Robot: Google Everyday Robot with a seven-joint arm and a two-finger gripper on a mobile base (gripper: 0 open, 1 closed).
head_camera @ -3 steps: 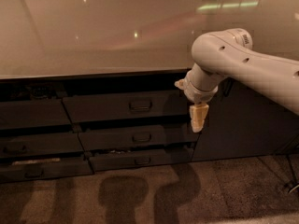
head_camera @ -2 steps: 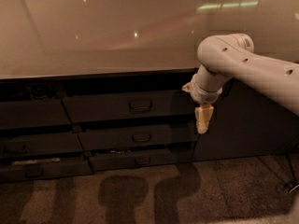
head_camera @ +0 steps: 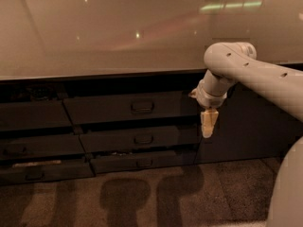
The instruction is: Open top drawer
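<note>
One table (head_camera: 94,37) runs across the upper half, its pale glossy top catching a few light spots. Under its front edge are two stacks of dark drawer fronts.

The middle stack counts three fronts, each with one small rectangular handle at its centre. The top drawer (head_camera: 99,109) is the widest and tallest of them, directly under the table edge, and it looks pushed in. Its handle (head_camera: 142,107) is untouched. At 6 o'clock from it lie the second drawer (head_camera: 113,141) and the third drawer (head_camera: 118,163).

The left stack (head_camera: 33,143), at 9 o'clock, also shows three fronts, cut off by the picture's edge. One plain dark cabinet panel (head_camera: 251,126) stands at 3 o'clock. The floor (head_camera: 57,202) carries two soft shadows.

There are two arms (head_camera: 265,77) and one gripper (head_camera: 207,124). One arm enters from the right edge and rises toward 10 o'clock to a rounded joint level with the table's front edge. There it bends down toward 7 o'clock into a short wrist. The gripper hangs from this wrist pointing straight to 6 o'clock, in front of the right end of the middle stack. It is at 3 o'clock from the top drawer's handle and well apart from it, its tip level with the second drawer. It touches nothing. Whether it is clenched or released, I cannot tell.
</note>
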